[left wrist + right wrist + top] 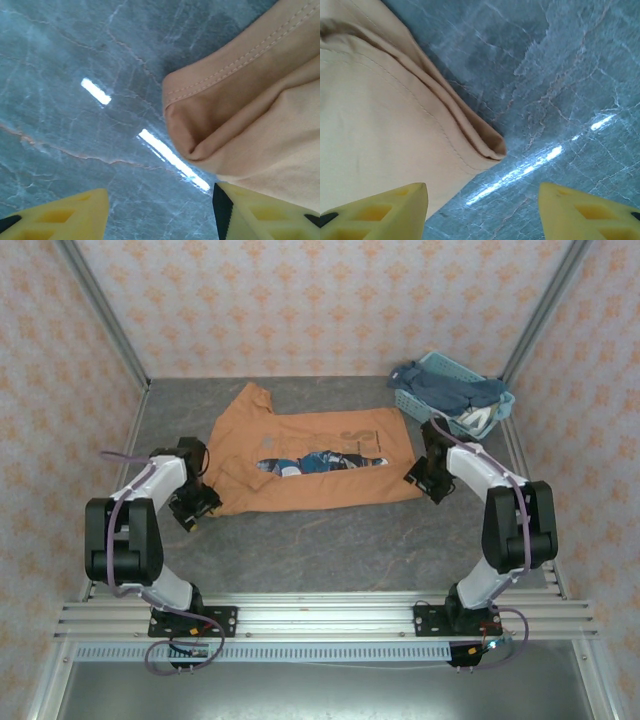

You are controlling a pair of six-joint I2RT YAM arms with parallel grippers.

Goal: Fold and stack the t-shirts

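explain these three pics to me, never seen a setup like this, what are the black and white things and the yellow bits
The black and white things are two robot arms bolted to the near edge of a grey table. The overhead picture looks down from above and behind them. The other two come from small cameras on the wrists, and the yellow bits are each arm's own jaws.

An orange-brown t-shirt lies partly folded on the table. At the back right, a light-blue basket holds more clothes.

The left gripper and right gripper sit at opposite ends of the shirt's near edge. Both stand open and hold nothing; the cloth corners lie free on the table.
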